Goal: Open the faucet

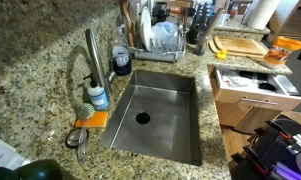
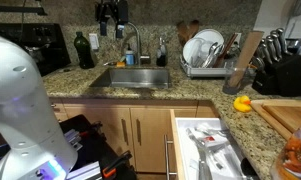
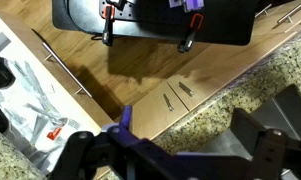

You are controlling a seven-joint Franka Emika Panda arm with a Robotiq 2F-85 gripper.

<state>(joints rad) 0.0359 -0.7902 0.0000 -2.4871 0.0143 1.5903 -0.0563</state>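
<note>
Gripper (image 3: 175, 150): we are seeing it spread wide and empty, hanging over the worktop (image 3: 285, 75) edge.
Faucet (image 1: 91, 52): standing upright behind the sink (image 1: 175, 108), well apart from the gripper and outside the wrist view.

Sink basin (image 1: 175, 125): open from above, so we note a clear drop there. At the back edge of the bench (image 1: 30, 60) the faucet (image 1: 92, 55) is crowded. A blue-label bottle (image 1: 97, 97) stands just beside its foot, a clear-topped container (image 1: 121, 62) with dark blue liquid is near, and an orange sponge (image 1: 88, 119) lies at the sink's corner. The dish rack (image 1: 160, 40) stands beside one sink end. An open drawer (image 1: 252, 85) juts out at the front edge.
</note>
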